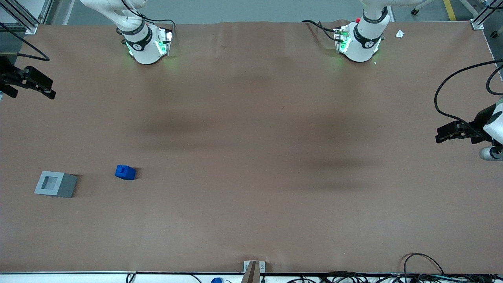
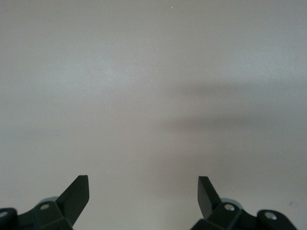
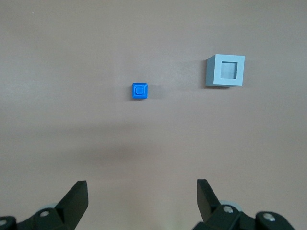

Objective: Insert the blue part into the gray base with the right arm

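The blue part (image 1: 125, 172) stands on the brown table at the working arm's end, its raised step facing up; it also shows in the right wrist view (image 3: 140, 91). The gray base (image 1: 55, 184) stands beside it, apart from it, with its square recess facing up (image 3: 226, 71). My right gripper (image 1: 50, 88) hangs high above the table, farther from the front camera than both things. It is open and empty (image 3: 142, 191), and touches neither.
The two arm bases (image 1: 147, 45) (image 1: 359, 43) stand at the table's edge farthest from the front camera. A small metal bracket (image 1: 254, 269) and loose cables (image 1: 420, 271) lie along the nearest edge. A white scrap (image 1: 399, 33) lies near the parked arm's base.
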Robot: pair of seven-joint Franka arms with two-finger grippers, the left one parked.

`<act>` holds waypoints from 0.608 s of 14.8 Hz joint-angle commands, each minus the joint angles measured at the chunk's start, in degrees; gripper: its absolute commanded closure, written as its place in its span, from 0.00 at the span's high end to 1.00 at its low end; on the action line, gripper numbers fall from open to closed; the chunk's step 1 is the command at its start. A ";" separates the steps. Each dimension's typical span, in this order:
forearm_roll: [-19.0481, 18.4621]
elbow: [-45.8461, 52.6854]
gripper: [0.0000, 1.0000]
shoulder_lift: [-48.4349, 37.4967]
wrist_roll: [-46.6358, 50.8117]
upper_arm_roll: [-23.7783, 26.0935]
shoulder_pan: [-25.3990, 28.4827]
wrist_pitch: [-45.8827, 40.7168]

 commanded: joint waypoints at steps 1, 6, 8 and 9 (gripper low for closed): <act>-0.06 1.21 1.00 0.54 0.69 0.14 -0.23 -0.93; 0.73 1.21 1.00 1.41 0.69 0.14 -2.06 -0.06; 1.17 1.12 1.00 1.68 0.07 0.14 -3.04 0.03; 1.17 1.12 1.00 1.68 -0.01 0.14 -2.95 -0.14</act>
